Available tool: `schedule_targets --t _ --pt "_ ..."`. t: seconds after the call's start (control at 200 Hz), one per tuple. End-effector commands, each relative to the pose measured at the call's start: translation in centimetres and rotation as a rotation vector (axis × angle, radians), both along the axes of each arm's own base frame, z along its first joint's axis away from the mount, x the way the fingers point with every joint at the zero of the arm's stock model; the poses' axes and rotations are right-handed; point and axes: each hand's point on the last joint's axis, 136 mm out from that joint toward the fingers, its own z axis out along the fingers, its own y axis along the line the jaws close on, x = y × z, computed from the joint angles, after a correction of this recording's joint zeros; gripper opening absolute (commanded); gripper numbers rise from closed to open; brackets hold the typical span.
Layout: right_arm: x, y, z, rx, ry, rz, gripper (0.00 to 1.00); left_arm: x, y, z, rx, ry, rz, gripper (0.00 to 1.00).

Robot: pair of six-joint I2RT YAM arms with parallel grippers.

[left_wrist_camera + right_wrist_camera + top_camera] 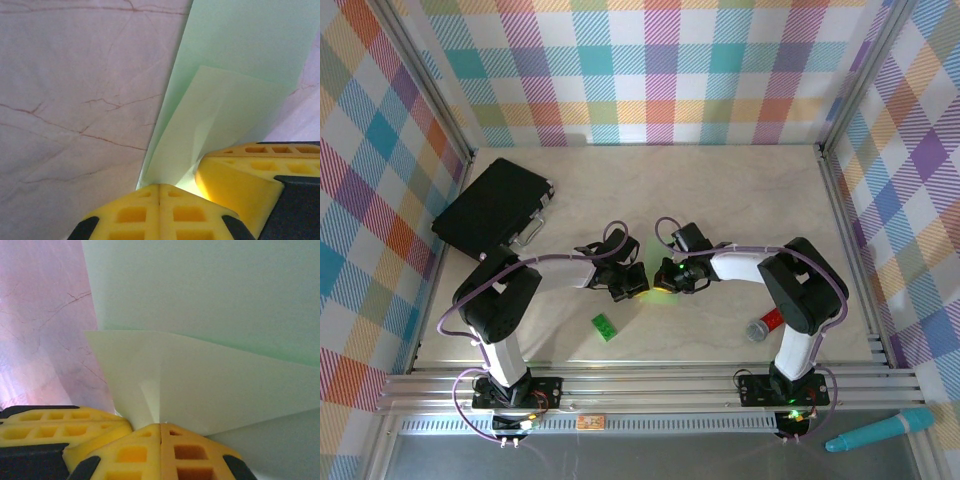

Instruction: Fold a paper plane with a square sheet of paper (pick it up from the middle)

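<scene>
Paper [240, 45] is pale mint green, and the fingers [130, 455] are bright yellow. Table [720, 190] is beige marble with thin reddish veins, walls [660, 70] pastel rainbow plaid, brick [605, 327] vivid green, case [492, 205] black.

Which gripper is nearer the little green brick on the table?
Left. The left gripper sits just beyond the green brick; the right gripper is farther, beyond and to its right.

The pale-green paper sheet [240, 40] lies on the marbled worktop [720, 190] behind the small green toy brick [605, 327]; the flat black case [492, 205], behind-left.
</scene>
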Motion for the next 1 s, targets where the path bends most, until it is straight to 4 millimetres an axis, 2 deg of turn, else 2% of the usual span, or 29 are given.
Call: schedule_targets --t 0.0,0.23,0.46,0.59,0.735,0.835,0.995 --pt "-0.4 -0.2 -0.9 -0.032 0.025 -0.007 0.00 -1.8 2.6 -3.0 0.113 0.100 0.031 0.00" --pt "2.1 -2.6 -1.7 -0.039 0.027 -0.083 0.00 -2.7 3.5 -3.7 0.145 0.123 0.028 0.00" --pt "5.4 -7.0 -2.6 -0.037 0.039 -0.166 0.00 -3.2 3.6 -4.0 0.139 0.133 0.030 0.00" --pt "7.2 -8.8 -1.4 -0.025 0.007 -0.200 0.00 -2.8 3.1 -3.6 0.120 0.124 0.026 0.00" --pt "8.0 -9.4 1.5 -0.025 -0.064 -0.202 0.02 -1.4 1.6 -1.3 0.060 0.076 0.010 0.00" --pt "7.5 -9.1 2.8 0.012 -0.068 -0.198 0.07 0.0 0.2 1.1 0.008 0.016 -0.008 0.00" --pt "5.4 -8.6 3.6 0.070 -0.031 -0.210 0.18 3.0 -1.2 4.8 -0.049 -0.098 0.004 0.19"
